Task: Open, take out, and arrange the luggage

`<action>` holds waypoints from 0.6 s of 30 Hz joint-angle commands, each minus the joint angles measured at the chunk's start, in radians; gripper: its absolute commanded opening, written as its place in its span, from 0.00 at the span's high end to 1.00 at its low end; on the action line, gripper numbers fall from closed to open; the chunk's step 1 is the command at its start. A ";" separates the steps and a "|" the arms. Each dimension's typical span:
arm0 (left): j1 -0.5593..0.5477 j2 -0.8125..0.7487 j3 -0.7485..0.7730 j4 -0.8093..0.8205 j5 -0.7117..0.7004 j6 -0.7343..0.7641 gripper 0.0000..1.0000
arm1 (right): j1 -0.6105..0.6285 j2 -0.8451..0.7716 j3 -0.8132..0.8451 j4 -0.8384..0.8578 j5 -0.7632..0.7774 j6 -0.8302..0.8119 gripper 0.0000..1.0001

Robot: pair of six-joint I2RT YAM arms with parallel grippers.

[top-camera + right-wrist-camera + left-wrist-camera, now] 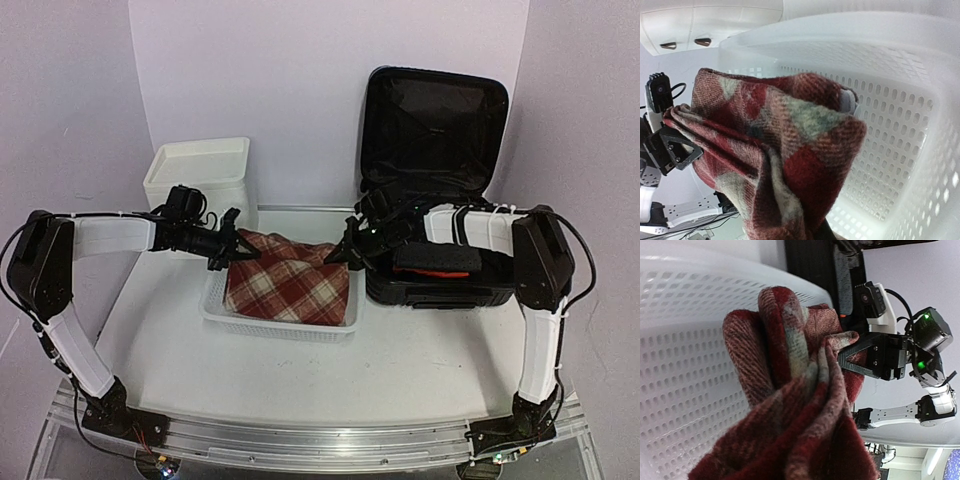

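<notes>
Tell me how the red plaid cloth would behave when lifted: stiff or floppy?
Probably floppy: the red plaid cloth bunches into soft folds where the left gripper and right gripper pinch it. It likely sags between them toward the white basket. It looks woolly, so hardly slippery.

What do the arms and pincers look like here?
The left arm and right arm have white links, black joints and loose black cables. The left pincer and right pincer are black with triangular open-frame fingers; green lights glow on the right wrist.
</notes>
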 commanded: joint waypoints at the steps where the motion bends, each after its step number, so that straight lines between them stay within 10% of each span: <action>1: 0.027 0.016 0.062 -0.089 -0.021 0.113 1.00 | 0.011 0.038 0.056 0.000 0.086 0.004 1.00; 18: 0.025 0.119 0.081 -0.191 -0.221 0.235 0.98 | 0.046 0.102 0.076 -0.116 0.271 -0.140 1.00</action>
